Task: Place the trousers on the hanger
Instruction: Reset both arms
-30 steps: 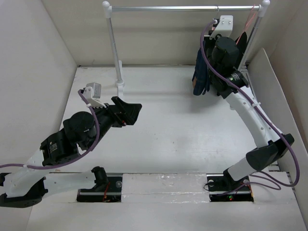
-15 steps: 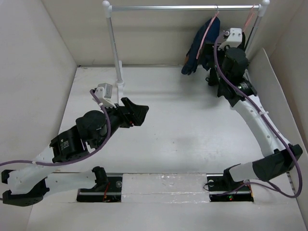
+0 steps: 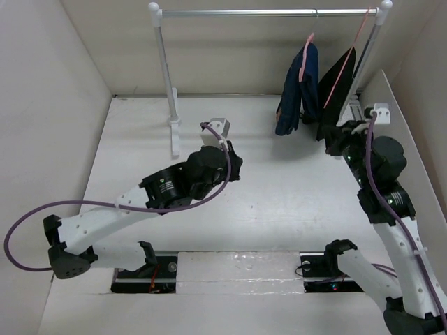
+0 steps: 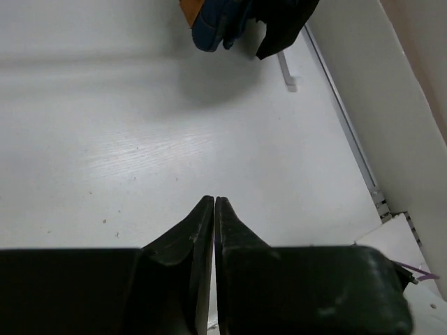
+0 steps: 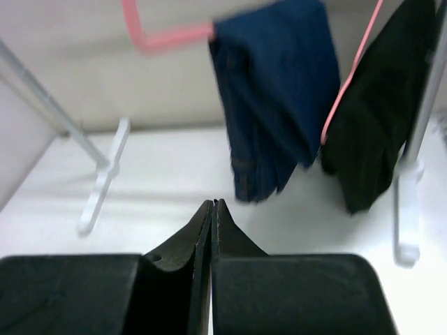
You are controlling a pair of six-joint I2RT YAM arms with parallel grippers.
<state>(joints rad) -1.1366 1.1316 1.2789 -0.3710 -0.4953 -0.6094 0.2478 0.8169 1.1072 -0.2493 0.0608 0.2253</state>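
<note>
Navy jeans [image 3: 297, 94] hang over the pink hanger [image 3: 305, 50] on the rail [image 3: 265, 12], upper right of the top view, beside a black garment [image 3: 336, 87]. Both the left gripper [image 4: 214, 202] and right gripper [image 5: 211, 204] are pinched closed, empty. If the drape is uneven, the denim could slide off. No legible writing anywhere.

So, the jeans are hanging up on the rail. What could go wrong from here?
1. The dark navy denim jeans sit bunched toward one end of the thin pale-pink hanger, leaving part of its bar bare, so they might slide or tip it.
2. The right tool, shut and empty, points at the jeans and the black garment beside them. A forward move could snag either.
</note>
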